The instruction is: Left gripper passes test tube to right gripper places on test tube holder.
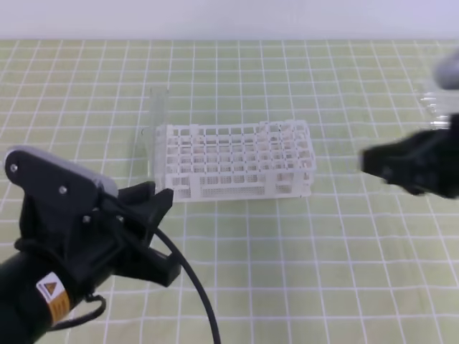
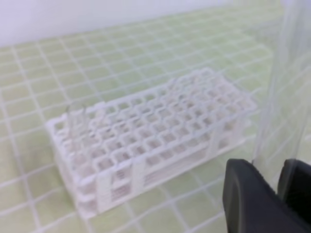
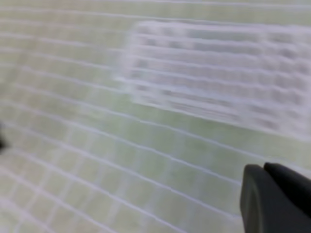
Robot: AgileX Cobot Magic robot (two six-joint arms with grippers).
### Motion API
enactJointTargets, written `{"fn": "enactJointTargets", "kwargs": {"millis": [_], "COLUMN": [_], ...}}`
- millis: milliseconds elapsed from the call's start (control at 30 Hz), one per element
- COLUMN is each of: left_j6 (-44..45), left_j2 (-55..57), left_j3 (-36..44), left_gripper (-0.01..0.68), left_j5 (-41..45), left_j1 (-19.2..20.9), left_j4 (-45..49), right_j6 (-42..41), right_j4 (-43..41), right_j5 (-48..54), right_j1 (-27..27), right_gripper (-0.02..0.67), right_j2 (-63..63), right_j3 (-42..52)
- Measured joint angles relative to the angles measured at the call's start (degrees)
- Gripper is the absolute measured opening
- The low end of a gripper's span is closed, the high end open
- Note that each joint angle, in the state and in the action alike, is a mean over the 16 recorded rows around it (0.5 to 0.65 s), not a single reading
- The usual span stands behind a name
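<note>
My left gripper (image 2: 278, 187): my two black fingers (image 2: 248, 194) stand close together with the test tube (image 2: 282, 92) pinched between them; in my left wrist view the clear tube rises from the narrow gap straight up the right side of the picture.
Test tube: upright in my left claw, nearly see-through; from the high camera it shows as a faint vertical glassy streak (image 1: 153, 132) above my left fingertips, just off the left end of the rack.
My left arm: low on the left of the high view, bulky black wrist with a warning sticker and a black cable looping down.
My right gripper (image 3: 265, 177): fingers pressed together with no gap showing, nothing between them; its wrist view is smeared with motion blur. From above it is a dark blurred shape (image 1: 376, 166) at the right edge, well apart from the tube and to the right of the rack.
Test tube holder (image 1: 240, 159): white lattice rack, two tiers, standing on the mat between my two grippers.
Mat (image 1: 301, 258): pale green with a white grid.
</note>
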Motion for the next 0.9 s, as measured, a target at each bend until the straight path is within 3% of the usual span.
{"fn": "enactJointTargets", "kwargs": {"millis": [200, 433, 633, 767, 900], "left_j6": [-11.89, -11.19, -10.31, -10.64, -11.79], "left_j2": [0.03, 0.06, 0.01, 0.0, -0.01], "left_j3": [2.12, 2.18, 2.19, 2.19, 2.19], "left_gripper": [0.018, 0.03, 0.018, 0.006, 0.0], "left_j5": [3.05, 4.8, 3.28, 2.57, 2.54], "left_j1": [-0.01, -0.03, -0.01, 0.0, 0.01], "left_j4": [10.97, 11.19, 11.59, 11.79, 11.99], "right_j6": [-3.57, -8.23, -10.98, -10.96, -10.23], "right_j4": [-0.34, -1.67, -1.01, 0.0, 1.1], "right_j5": [-10.81, -26.76, -36.35, -39.95, -42.43], "right_j1": [11.67, 23.94, 30.45, 32.79, 34.45], "right_gripper": [-0.018, -0.018, -0.009, 0.037, 0.134], "right_j2": [4.4, 6.07, 6.82, 7.88, 9.1], "right_j3": [-4.84, -6.71, -6.72, -6.72, -6.72]}}
